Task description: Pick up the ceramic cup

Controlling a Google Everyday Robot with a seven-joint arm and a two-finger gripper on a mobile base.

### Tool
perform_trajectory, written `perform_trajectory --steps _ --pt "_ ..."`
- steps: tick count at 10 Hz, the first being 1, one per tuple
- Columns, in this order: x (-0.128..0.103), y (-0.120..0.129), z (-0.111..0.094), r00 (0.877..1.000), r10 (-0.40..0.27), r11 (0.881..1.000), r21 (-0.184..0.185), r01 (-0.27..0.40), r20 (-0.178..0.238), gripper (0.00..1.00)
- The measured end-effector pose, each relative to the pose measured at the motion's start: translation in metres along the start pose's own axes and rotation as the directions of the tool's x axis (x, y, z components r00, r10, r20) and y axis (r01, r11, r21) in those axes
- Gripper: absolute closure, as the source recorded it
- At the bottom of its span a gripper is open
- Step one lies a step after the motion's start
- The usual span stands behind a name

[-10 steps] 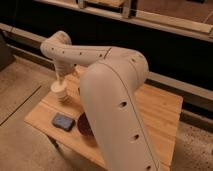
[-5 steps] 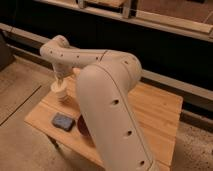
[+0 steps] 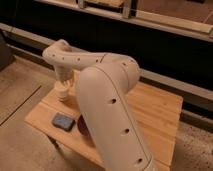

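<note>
The gripper (image 3: 63,84) reaches straight down onto the ceramic cup (image 3: 62,92), which stands at the far left of the wooden worktop (image 3: 150,107). Nearer lie a blue-grey sponge (image 3: 63,121) and a dark maroon bowl (image 3: 82,126), partly behind the arm (image 3: 107,107).

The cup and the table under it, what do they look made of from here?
The ceramic cup, directly under the gripper at the table's far left, looks like matte cream ceramic with faint horizontal ridges, though plastic can't be ruled out. The table looks like light wood: pale planks with visible grain lines and seams.
</note>
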Motion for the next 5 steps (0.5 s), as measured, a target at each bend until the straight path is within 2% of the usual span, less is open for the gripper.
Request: perform_trajectory --steps 3,5 --pt "0.003 -0.009 -0.009 1.000 0.011 1.000 0.024 -0.011 0.001 1.00" --pt "0.002 -0.014 -0.029 0.999 0.043 0.999 0.030 -0.044 0.028 1.00"
